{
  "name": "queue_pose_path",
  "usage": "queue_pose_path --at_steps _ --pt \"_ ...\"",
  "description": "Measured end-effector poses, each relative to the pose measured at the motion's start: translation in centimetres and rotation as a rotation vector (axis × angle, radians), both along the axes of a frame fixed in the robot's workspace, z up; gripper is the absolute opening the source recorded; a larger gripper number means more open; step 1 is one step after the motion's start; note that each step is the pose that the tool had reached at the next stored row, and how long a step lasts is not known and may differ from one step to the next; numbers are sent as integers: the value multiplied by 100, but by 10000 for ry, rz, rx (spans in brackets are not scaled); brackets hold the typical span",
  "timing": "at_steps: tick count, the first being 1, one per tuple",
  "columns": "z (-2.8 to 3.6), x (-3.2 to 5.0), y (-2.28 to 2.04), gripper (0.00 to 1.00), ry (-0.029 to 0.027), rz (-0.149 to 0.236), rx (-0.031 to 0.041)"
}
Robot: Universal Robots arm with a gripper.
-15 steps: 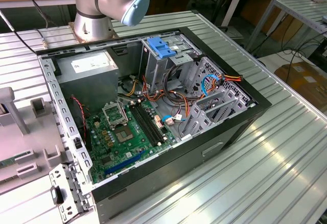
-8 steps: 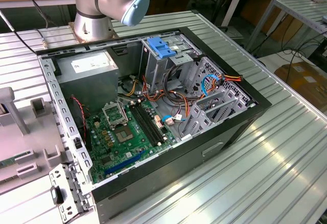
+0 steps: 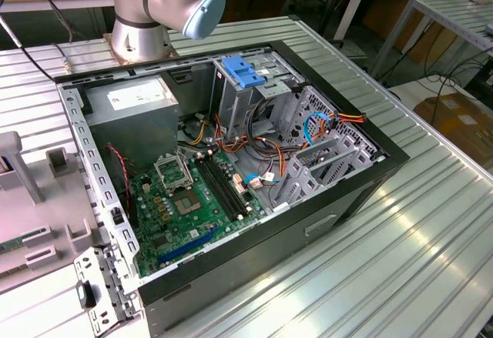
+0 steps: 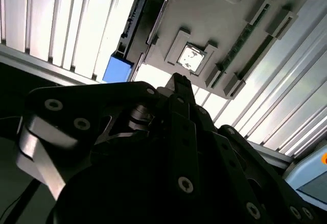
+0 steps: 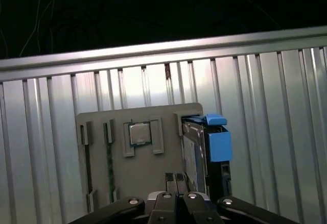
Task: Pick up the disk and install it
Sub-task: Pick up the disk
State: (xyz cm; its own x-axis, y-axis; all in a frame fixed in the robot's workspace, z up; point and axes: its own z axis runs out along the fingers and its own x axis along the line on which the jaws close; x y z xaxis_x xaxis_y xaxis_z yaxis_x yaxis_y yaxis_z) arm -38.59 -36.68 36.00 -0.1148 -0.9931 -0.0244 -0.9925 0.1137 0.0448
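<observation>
I am only at the start of the job. My gripper (image 5: 177,179) is pinched shut and holds nothing; in the second wrist view my gripper (image 4: 179,81) looks the same, with its two sides coming together at one tip. The disk (image 5: 194,152) is not picked up yet. It stands on its thin edge in a slot at one end of a grey holder (image 5: 153,157), which lies flat on the ribbed metal table (image 5: 265,106). The disk is below my gripper and a little off to one side, near it but not touching. A small square chip (image 5: 139,133) sits in the same holder, just beside the disk and more straight under my gripper. So grabbing the disk, lifting it out and putting it in all wait to be done. The open computer case (image 3: 254,269) sits on the table with no disk in it that I can see, and its metal cage with the blue latch (image 3: 243,72) is up at the far end of the case. I think the disk belongs there. The disk looks flat and silver, like a thin metal box. It has a bright blue plastic rail (image 5: 217,140) on its side, and a dark edge next to that. I cannot see its label from here.
</observation>
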Motion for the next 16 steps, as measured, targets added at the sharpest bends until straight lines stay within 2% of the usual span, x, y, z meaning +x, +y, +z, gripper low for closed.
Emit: queue_pose_path --at_steps 6,8,13,16 --pt "0 0 0 11 0 741 0" --pt "-1 0 0 11 0 1168 0" --pt "-1 0 0 11 -1 1831 0" --pt "-1 0 0 11 0 2036 0"
